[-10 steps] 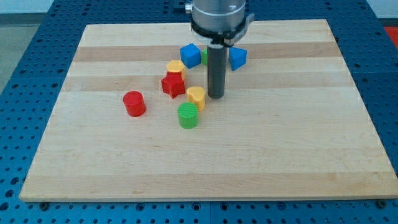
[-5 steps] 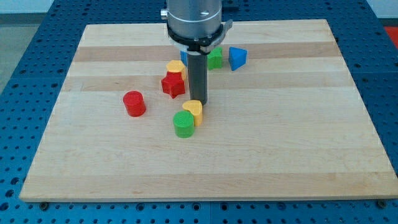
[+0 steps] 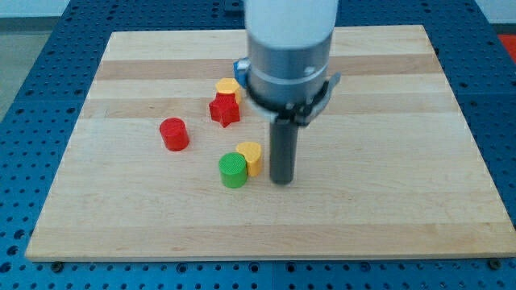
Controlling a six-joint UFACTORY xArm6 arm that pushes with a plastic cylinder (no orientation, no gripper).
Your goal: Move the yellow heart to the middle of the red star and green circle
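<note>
The yellow heart (image 3: 251, 157) lies near the board's middle, touching the green circle (image 3: 233, 171) at its lower left. The red star (image 3: 225, 110) sits above them toward the view's top left, with a gap between it and the heart. My tip (image 3: 281, 180) rests on the board just right of the yellow heart, close to it but apart.
A red cylinder (image 3: 173, 134) stands left of the star. A second yellow block (image 3: 227, 86) touches the star's top. A blue block (image 3: 241, 68) is partly hidden behind the arm. The wooden board (image 3: 387, 201) lies on a blue perforated table.
My tip moved from behind the heart to its right. The yellow heart and green circle slid down and slightly left. The arm now hides the green and blue blocks at the top.
</note>
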